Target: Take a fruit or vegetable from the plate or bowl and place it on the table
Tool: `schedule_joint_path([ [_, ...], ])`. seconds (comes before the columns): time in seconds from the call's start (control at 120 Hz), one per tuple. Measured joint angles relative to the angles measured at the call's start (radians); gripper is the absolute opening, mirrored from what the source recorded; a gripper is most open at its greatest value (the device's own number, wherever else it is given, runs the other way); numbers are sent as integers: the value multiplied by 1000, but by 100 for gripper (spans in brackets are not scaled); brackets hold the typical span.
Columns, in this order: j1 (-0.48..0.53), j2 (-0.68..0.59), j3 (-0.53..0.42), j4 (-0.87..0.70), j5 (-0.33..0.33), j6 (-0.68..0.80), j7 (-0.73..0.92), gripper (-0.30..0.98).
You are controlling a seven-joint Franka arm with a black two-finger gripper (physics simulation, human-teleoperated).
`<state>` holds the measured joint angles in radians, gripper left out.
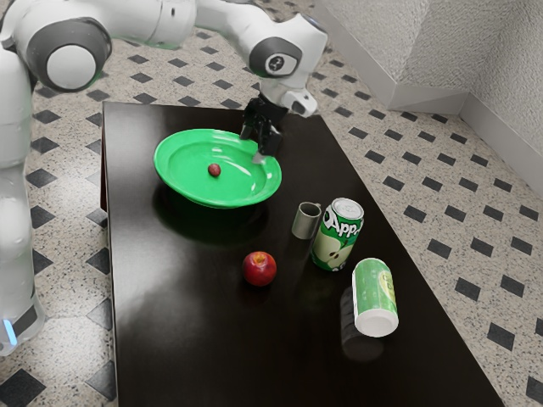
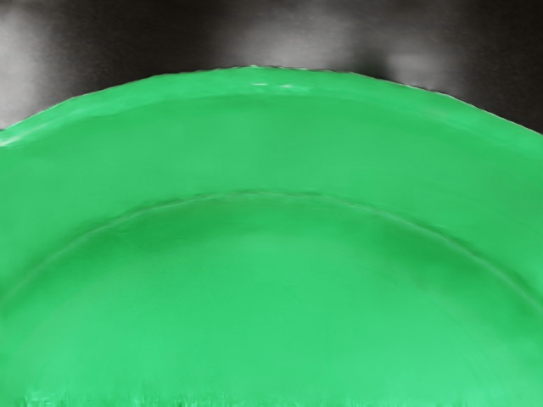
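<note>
Black tabletop (image 1: pixel 178 339) runs out of view, partly hidden by the green plate (image 1: pixel 242 182).

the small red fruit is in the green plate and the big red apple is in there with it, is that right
Not quite: the exterior view shows the big red apple on the table, outside the green plate. The small red fruit is indeed in the plate.

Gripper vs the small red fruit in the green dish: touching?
Apart. The exterior view shows it: the gripper is over by the rim of the green dish, with bare green between it and the small red fruit.
</note>
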<state>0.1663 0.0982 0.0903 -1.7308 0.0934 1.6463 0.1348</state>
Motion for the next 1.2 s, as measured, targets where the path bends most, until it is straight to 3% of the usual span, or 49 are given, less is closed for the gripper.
schedule_joint_path([
  [0.167,80,5,28,-109,0,161,-14,69],
  [0.475,-25,-126,32,-290,-4,293,-36,69],
  [0.608,-23,-139,35,-337,-13,329,-43,69],
  [0.792,55,-200,37,-397,-18,358,-51,69],
  [1.2,41,-213,37,-465,-18,397,-61,69],
])
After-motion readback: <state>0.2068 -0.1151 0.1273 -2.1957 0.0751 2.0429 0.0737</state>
